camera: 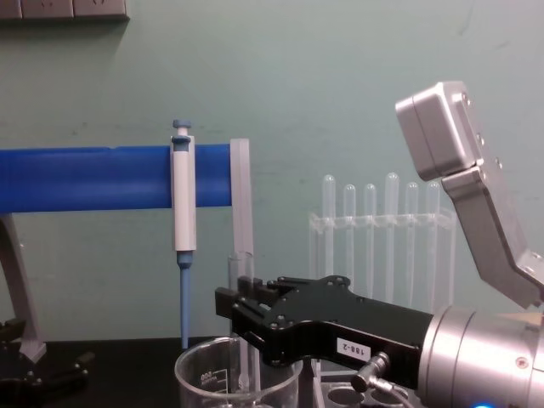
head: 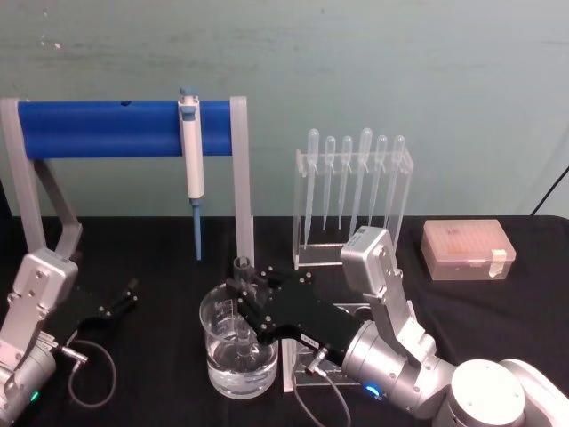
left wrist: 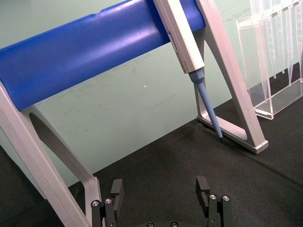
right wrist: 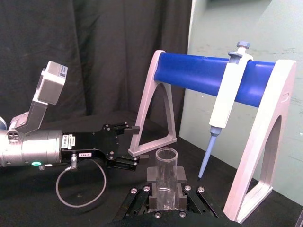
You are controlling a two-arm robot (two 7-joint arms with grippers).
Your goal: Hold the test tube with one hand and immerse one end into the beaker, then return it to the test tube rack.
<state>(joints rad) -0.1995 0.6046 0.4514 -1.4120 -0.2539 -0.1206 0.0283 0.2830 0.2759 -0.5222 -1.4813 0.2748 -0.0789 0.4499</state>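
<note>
- R arm (head: 402,322): enters head view at 5 o'clock and reaches twd 9 o'clock, silver forearm low.
- R gripper (head: 243,304): black, palm about level, sits near 6 o'clock of centre. Fingers clamp the test tube (head: 241,266) below its rim and hold it upright.
- L arm (head: 34,298): parked at the 8 o'clock edge, silver link angled up.
- L gripper (head: 120,299): low, points twd 2 o'clock, fingers spread wide.
</note>
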